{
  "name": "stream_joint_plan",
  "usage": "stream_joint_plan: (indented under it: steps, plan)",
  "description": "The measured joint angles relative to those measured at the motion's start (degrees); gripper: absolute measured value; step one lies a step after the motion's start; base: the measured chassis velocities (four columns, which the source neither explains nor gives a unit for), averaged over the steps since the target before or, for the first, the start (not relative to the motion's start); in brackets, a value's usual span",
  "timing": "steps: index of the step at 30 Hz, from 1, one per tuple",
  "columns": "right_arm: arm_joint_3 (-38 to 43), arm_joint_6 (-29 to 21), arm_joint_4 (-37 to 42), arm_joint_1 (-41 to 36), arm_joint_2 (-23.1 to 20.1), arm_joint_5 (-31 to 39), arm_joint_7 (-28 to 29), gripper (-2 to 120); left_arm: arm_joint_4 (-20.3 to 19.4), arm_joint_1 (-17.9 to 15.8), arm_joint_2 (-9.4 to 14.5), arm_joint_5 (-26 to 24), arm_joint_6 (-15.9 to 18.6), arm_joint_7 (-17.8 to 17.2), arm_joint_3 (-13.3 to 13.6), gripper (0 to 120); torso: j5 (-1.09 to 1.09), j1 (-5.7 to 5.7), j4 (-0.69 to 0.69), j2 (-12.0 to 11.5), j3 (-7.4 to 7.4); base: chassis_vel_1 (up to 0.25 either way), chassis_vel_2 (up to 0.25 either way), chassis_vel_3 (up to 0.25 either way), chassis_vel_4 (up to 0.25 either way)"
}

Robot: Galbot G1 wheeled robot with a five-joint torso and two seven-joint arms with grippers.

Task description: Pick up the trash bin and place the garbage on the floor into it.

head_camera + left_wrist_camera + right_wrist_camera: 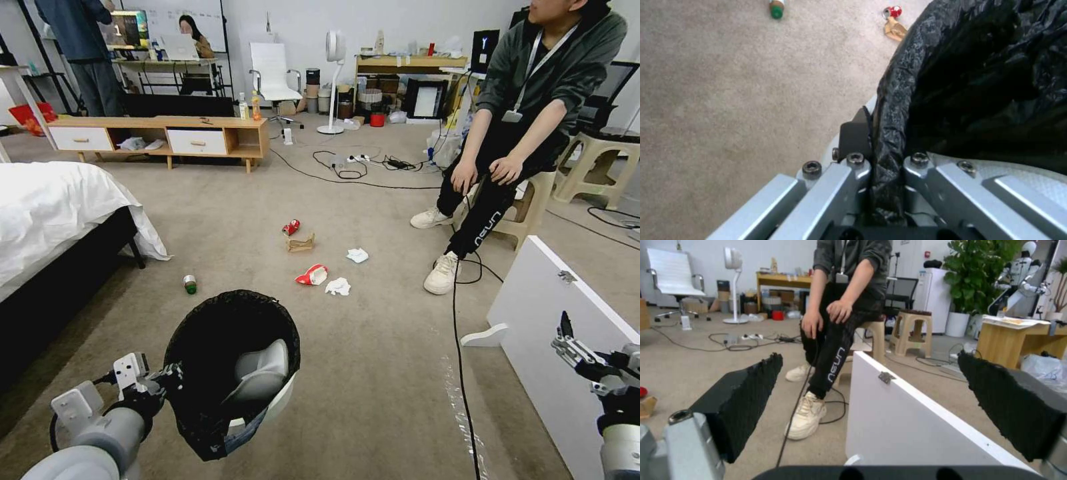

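While our left gripper [887, 166] clamps the rim of the small round white plastic bin with the crinkled black bag [230, 370], holding it off the beige short-pile carpet [373, 373], the litter lies beyond the bin: crushed red can [291, 227], brown paper piece [301, 243], red-and-white wrapper [313, 275], white tissues [339, 287], small green bottle [190, 284]. Our right gripper [565, 341] hangs right of the bin, fingers wide apart.

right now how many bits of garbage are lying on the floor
6: green bottle nearest the bed, red can farthest off, brown paper beside it, red-and-white wrapper, and two white tissues. More may be hidden behind the trash bin.
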Motion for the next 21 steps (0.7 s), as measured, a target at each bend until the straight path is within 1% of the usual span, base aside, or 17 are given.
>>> stream_joint_plan:
  steps: [16,21]
  plan:
    - [0.0,0.4,0.2,0.1,0.0,-0.2,-0.2,100,-0.3,-0.3,-0.1,0.3,0.0,0.1,0.2,3,0.0,0.0,0.0,0.0,0.0,0.0,0.0,0.0,0.0]
    - [0.1,1.6,0.1,0.0,0.1,-2.5,-0.7,100,-0.3,-0.3,-0.1,0.4,0.0,0.1,0.2,3,0.0,0.0,0.0,0.0,0.0,0.0,0.0,0.0,0.0]
